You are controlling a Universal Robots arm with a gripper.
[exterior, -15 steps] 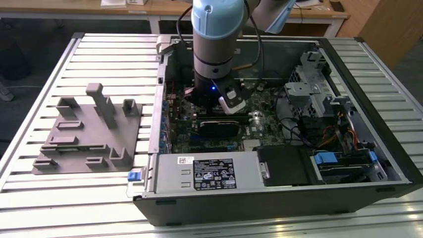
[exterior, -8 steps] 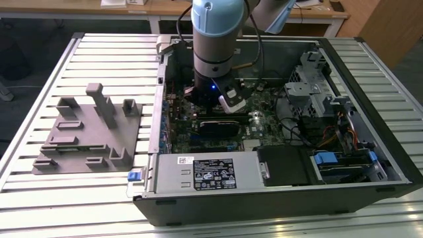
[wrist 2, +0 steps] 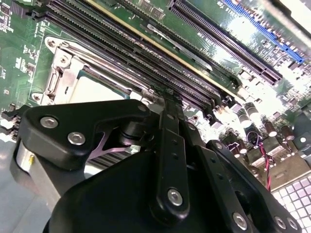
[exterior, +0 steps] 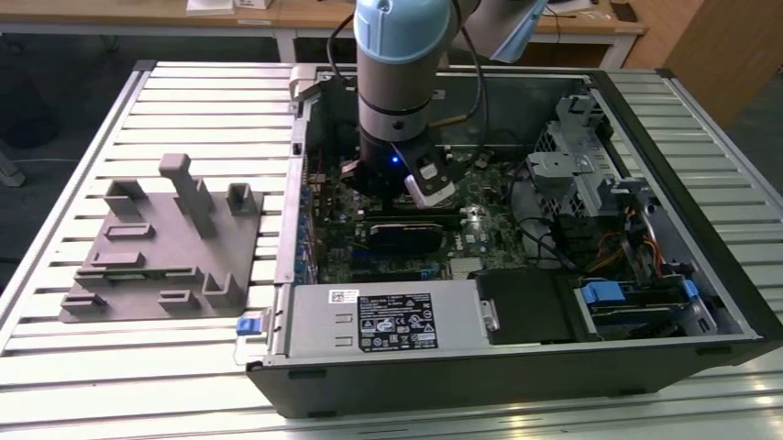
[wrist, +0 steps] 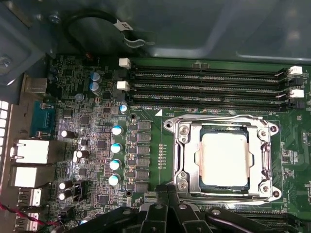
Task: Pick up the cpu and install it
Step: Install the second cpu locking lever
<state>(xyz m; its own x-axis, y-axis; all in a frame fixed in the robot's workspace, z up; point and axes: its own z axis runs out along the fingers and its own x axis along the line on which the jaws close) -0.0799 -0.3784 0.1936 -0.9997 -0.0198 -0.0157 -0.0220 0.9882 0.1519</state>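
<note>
The cpu [wrist: 224, 158], a pale silvery square chip, lies flat in its metal-framed socket [wrist: 182, 160] on the green motherboard [wrist: 92, 145]; its corner also shows in the second wrist view [wrist 2: 92, 90]. My gripper [wrist: 170, 196] hovers just off the socket's edge, beside the chip and not over it. Its black fingers [wrist: 160, 213] are drawn together with nothing between them. In the exterior view the arm reaches down into the open computer case [exterior: 514, 367], with the gripper [exterior: 389, 203] low over the board.
Empty memory slots [wrist: 209, 82] run along one side of the socket. A black ribbed block [exterior: 406, 236] sits on the board by the gripper. A grey fixture plate [exterior: 159, 247] lies at the exterior view's left. The labelled power supply [exterior: 385, 316] and drive cages [exterior: 600, 183] crowd the case.
</note>
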